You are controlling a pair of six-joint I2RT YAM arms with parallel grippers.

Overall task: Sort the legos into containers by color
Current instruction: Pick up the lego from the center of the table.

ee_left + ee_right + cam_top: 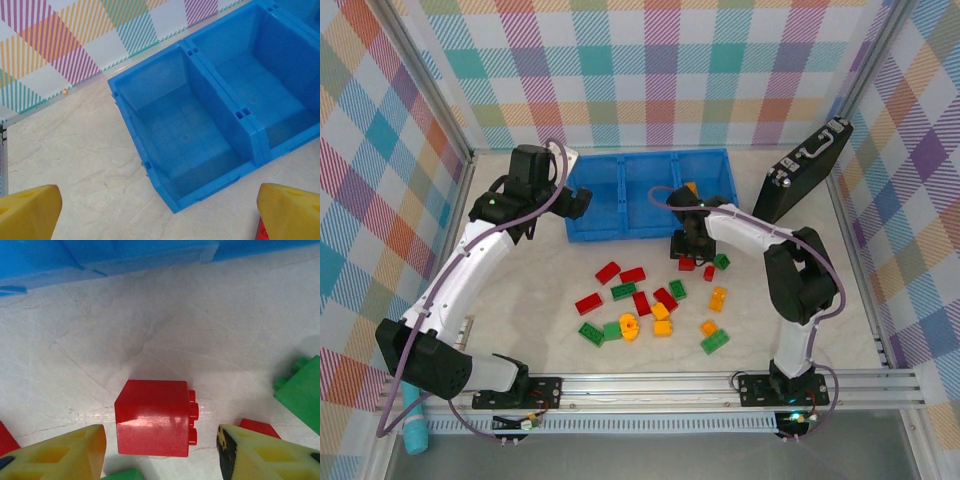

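My right claw (161, 442) is spread, a finger either side of a red brick (152, 417) lying on its side on the table (150, 325) just short of the bin (125, 260); nothing is gripped, and I judge I'm placed to pinch it. Bare table runs ahead to the bin wall, though a green brick (300, 390) crowds my right finger. My left claw (159, 205) hangs spread and empty near an end compartment (185, 135), out of the way.

Legos (642, 303) scattered before blue containers (610, 200), one perhaps inside
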